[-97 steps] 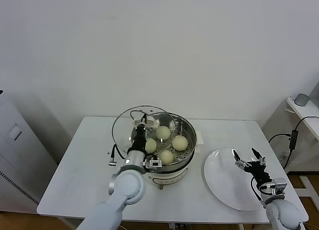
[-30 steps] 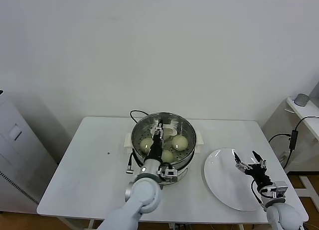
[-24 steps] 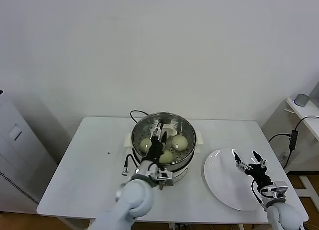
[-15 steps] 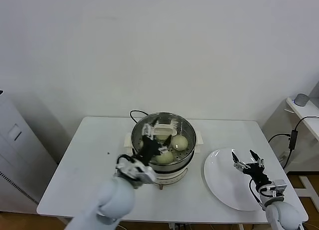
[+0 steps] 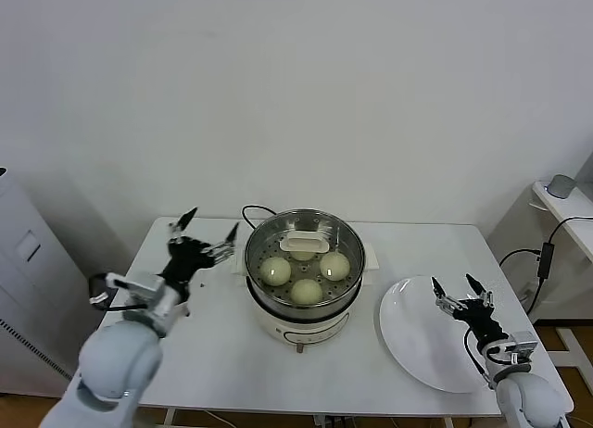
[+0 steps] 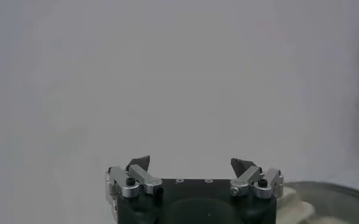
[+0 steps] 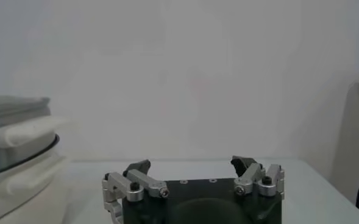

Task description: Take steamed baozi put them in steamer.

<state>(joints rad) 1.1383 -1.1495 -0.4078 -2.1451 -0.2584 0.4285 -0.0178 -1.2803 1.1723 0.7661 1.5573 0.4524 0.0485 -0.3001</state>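
Loading appears complete: four pale cream dome-shaped steamed baozi [image 5: 305,280] show in the round shiny stainless-steel steamer [image 5: 345,239] near the white table's [image 5: 204,354] far edge; a glass lid with white handle [image 5: 305,244] seems seated on top. Flat white plate [image 5: 419,340] near the right edge lies bare. Left gripper [image 5: 204,235], jaws spread and empty, hangs beside the steamer toward the left edge. Right gripper [image 5: 460,291], spread and empty, hovers over the plate.
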